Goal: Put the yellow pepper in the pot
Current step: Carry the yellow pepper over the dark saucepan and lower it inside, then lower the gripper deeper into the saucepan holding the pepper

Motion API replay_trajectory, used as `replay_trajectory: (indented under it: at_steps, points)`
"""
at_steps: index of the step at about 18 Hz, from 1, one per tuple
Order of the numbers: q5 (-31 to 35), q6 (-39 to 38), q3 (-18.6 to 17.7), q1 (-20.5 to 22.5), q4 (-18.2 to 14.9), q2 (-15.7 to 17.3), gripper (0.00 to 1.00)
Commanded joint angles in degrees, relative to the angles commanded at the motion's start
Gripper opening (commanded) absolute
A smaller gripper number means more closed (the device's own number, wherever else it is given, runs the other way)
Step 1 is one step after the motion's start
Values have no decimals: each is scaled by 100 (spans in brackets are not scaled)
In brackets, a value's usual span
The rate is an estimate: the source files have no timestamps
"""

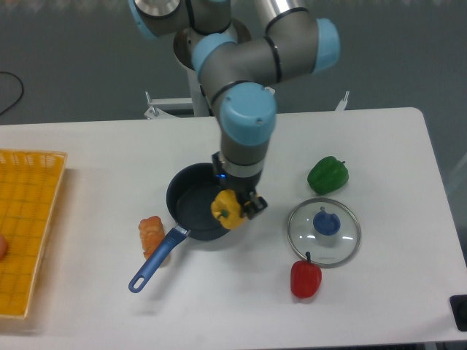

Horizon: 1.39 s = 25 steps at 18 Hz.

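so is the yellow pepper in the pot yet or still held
Still held. The gripper is shut on the yellow pepper, which hangs over the right rim of the pot; the pot is empty.

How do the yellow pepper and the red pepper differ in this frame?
The yellow pepper is held in the gripper, over the right edge of the pot; the red pepper sits free on the table, just below the glass lid. The yellow one is tilted in the grasp, while the red one lies on its side. Both are small, glossy toy peppers.
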Motion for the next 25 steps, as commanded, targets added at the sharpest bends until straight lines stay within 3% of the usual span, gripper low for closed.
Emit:
replay_trajectory:
  at_steps: [3,6,11,18,25]
  points:
    - [572,0,-202,-273,-9,-17,45]
    - [661,0,-519,-352,43,9,45]
    - [705,-17,-581,-466,43,36,46]
    - [722,-131,-599,-598,219,-281,47]
    - [722,-184,-590,-677,237,-395,48]
